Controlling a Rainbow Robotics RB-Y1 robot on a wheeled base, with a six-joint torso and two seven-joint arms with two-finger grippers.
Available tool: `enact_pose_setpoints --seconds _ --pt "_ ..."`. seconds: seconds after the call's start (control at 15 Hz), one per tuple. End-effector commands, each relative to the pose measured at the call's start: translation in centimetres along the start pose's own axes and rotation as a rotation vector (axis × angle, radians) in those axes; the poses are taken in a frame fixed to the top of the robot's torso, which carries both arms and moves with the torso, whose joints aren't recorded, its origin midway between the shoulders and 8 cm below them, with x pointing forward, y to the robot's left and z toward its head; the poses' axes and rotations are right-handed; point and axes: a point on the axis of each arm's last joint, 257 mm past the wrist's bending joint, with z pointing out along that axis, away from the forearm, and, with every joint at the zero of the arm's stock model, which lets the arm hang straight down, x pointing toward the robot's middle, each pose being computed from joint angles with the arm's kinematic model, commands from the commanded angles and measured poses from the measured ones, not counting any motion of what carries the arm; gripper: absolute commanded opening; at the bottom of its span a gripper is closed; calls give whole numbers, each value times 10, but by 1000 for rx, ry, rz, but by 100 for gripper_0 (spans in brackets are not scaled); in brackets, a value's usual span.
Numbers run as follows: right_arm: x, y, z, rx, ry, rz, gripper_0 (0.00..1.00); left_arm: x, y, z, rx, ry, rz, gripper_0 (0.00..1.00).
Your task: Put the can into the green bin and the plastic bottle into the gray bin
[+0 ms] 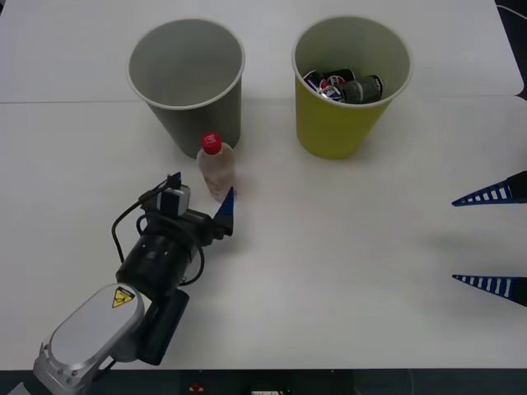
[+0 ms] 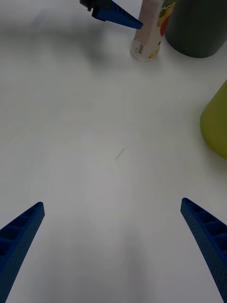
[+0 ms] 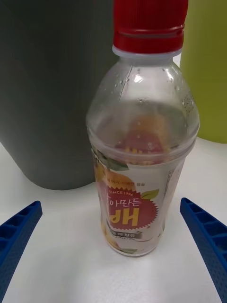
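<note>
The plastic bottle (image 1: 216, 170), clear with a red cap and a fruit label, stands upright just in front of the gray bin (image 1: 206, 119). My left gripper (image 1: 212, 199) is open above the table, its blue fingers either side of the plastic bottle (image 3: 142, 156) without touching it. To the right stands the green bin (image 1: 338, 132), and a dark can (image 1: 362, 88) lies inside it with other cans. My right gripper (image 1: 490, 240) hangs open at the right edge, far from the bins, with nothing between its fingers.
The right wrist view looks across bare white table to the bottle's base (image 2: 148, 40), a left finger (image 2: 118, 14), the gray bin (image 2: 196, 28) and the green bin's side (image 2: 217, 123). A table seam (image 1: 66, 102) runs behind the bins.
</note>
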Motion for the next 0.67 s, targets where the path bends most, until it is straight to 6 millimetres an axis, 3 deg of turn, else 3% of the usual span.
enact_pose_setpoints --seconds 0.07,0.67 --pt "0 0 0 0 0 0 100 -3 -2 10 4 -7 3 100" --pt "0 0 0 0 0 0 100 -8 -16 34 15 -14 -6 100"
